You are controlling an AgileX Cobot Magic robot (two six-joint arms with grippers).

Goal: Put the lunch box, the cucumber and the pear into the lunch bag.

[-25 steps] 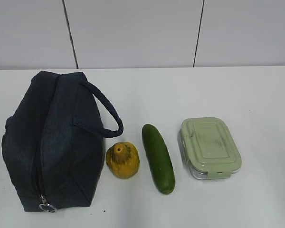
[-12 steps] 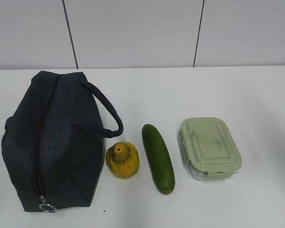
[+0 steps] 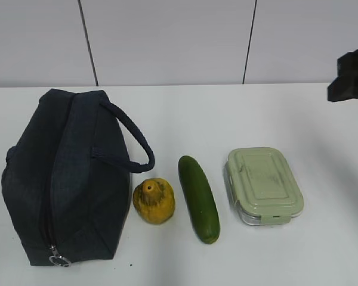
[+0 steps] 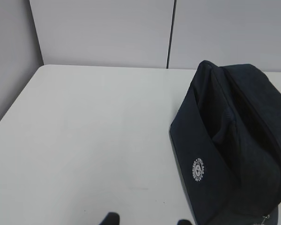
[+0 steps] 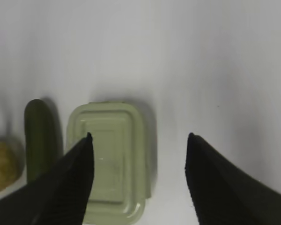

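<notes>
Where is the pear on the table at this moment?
In the exterior view the pear stands left of centre on the white table, between the navy lunch bag and the cucumber; the lunch box lies further right.

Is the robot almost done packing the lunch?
Not yet. Nothing is packed: the pear, cucumber and lunch box lie on the table beside the lunch bag, whose zipper is open. The right gripper hangs open above the lunch box, holding nothing. All three still need packing.
</notes>
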